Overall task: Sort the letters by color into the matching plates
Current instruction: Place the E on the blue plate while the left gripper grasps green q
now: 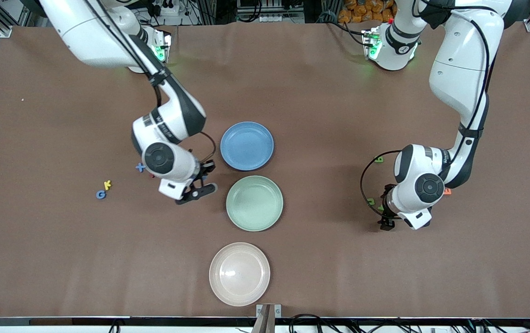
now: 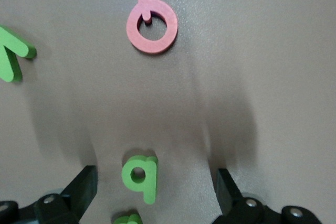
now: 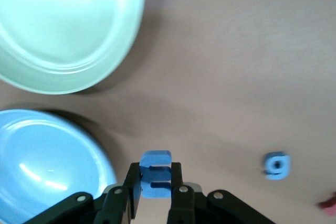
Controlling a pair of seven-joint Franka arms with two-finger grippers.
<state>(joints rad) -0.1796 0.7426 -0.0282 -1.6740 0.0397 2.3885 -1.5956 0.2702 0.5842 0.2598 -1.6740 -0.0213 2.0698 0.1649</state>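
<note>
Right tool (image 3: 156,195) clamps half-hidden blue letter (image 3: 156,174) | left tool (image 2: 152,192) wide, empty

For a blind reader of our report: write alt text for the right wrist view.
The right gripper is shut on a blue letter above the brown table, beside the blue plate. The green plate sits next to it, and another blue letter lies flat on the table.

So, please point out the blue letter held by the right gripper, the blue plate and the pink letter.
blue letter (image 3: 156,174), right wrist view, its middle bar.
blue plate (image 1: 246,145), front view, its bare floor.
pink letter (image 2: 167,24), left wrist view, its ring.
</note>
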